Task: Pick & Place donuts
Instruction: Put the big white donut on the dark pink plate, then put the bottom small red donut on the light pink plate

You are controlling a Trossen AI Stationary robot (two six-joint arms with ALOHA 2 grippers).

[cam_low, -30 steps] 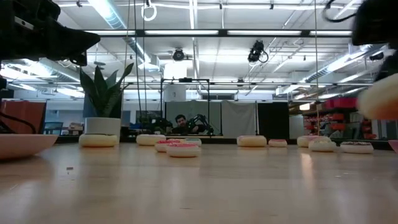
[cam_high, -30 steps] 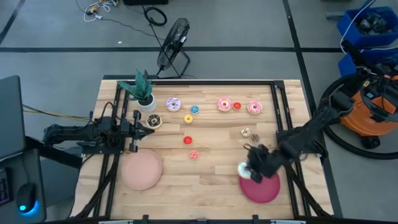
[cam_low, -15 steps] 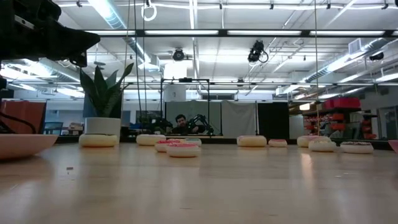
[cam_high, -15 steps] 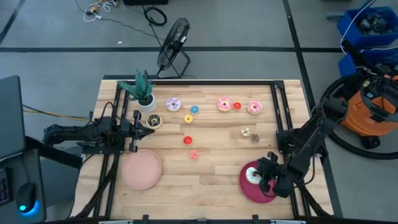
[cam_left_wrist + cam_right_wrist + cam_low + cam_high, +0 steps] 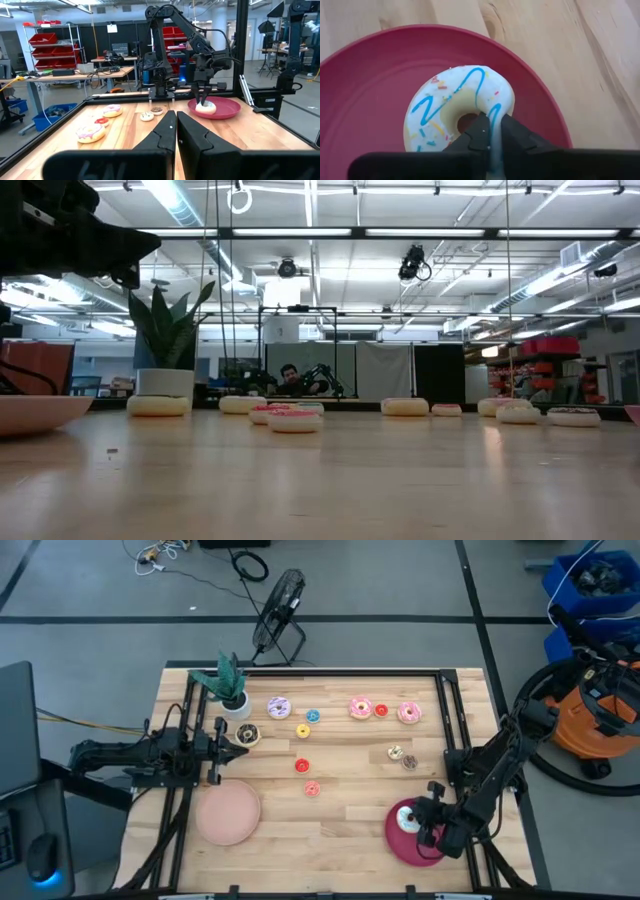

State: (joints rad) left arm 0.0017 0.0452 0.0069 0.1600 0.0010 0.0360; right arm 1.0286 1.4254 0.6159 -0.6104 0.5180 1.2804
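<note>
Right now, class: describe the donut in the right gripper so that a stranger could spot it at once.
Find the crimson plate at the table's right front. On it lies the white donut, pinched by the right gripper. Only this one has blue zigzag icing.

White-iced donut (image 5: pixel 460 112) with blue squiggles and sprinkles lies flat on the crimson plate (image 5: pixel 400 844). Other donuts sit loose on the wood, all farther from the plate: purple-iced donut (image 5: pixel 278 707), chocolate one (image 5: pixel 247 734), two pink-iced (image 5: pixel 360 707) (image 5: pixel 408 712), and tiny rings between them, red (image 5: pixel 302 766), yellow (image 5: pixel 302 730), blue (image 5: pixel 313 716).
</note>
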